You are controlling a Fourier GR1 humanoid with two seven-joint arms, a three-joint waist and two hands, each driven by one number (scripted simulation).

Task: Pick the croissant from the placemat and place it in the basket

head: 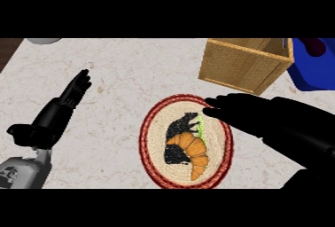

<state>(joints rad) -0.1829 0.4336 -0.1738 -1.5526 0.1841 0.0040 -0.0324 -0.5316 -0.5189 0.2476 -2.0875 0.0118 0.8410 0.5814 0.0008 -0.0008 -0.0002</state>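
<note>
Head view: right robot hand (262,116) poised over placemat (152,146), fingers straight, holding nothing.
Croissant (193,150) lies on placemat, ungrasped; basket (243,66) waits just beyond. Left robot hand (73,95) rests open on desk (118,71), clear of the reach.

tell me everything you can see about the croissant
The croissant is an orange-brown crescent with ridged segments and a tapered lower tip. It lies flat on the round woven placemat with the dark red rim, right of the mat's centre, its length running top to bottom. A black figure in the mat's design shows along its left side and above it. A thin green strip shows at its upper right edge. The right hand is above it; whether they touch cannot be told.
</note>
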